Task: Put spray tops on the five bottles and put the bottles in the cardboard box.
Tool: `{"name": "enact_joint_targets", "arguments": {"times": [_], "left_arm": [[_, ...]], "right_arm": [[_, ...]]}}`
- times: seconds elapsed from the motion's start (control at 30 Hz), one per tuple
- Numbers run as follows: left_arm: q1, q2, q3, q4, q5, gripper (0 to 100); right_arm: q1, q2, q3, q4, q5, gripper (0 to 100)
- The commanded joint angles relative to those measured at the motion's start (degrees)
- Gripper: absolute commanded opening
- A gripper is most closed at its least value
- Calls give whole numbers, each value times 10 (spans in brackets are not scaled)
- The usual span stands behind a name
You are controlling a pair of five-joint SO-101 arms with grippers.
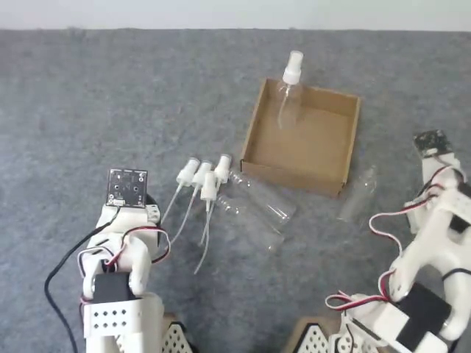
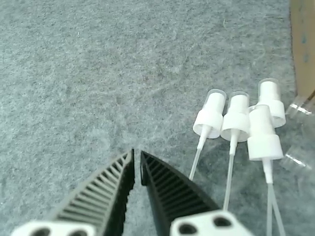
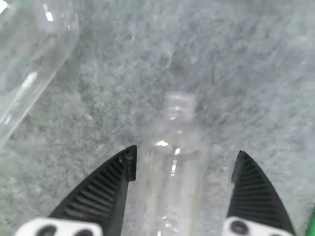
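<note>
My left gripper (image 2: 137, 152) is shut and empty over bare carpet, a short way from several white spray tops (image 2: 236, 115) lying side by side with their tubes trailing. These spray tops (image 1: 202, 175) lie left of two clear bottles (image 1: 254, 198) on their sides. My right gripper (image 3: 184, 155) is open, its fingers on either side of a clear uncapped bottle (image 3: 174, 128) lying on the carpet with its neck pointing away. Another bare bottle (image 1: 358, 193) lies right of the cardboard box (image 1: 254, 136). A bottle with a spray top (image 1: 291, 84) stands inside the box, a little left of centre.
The left arm (image 1: 125, 250) sits at the front left and the right arm (image 1: 430, 235) at the front right, red and white wires looping off both. Grey carpet covers the whole table. A second clear bottle (image 3: 29, 64) lies close to the right gripper.
</note>
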Motion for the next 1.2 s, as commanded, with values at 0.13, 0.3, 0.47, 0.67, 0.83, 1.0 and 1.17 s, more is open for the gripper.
{"name": "enact_joint_targets", "arguments": {"times": [0.13, 0.3, 0.47, 0.67, 0.83, 1.0, 1.17], "left_arm": [[2, -9, -2, -16, -4, 11], [2, -9, -2, -16, -4, 11], [2, -9, -2, -16, -4, 11], [2, -9, -3, -16, -4, 11], [-2, -3, -21, -11, -22, 11], [2, 8, -77, 26, -27, 11], [2, 130, -201, 52, -71, 11]], "right_arm": [[-5, 82, -125, 69, 8, 257], [-3, 117, -127, 67, 8, 255], [-2, 135, -127, 65, 8, 184], [-1, 138, -126, 65, 6, 109], [7, 134, -125, 68, 8, 6], [47, 133, -125, 67, 25, 7], [78, 132, -107, 64, 74, 6]]}}
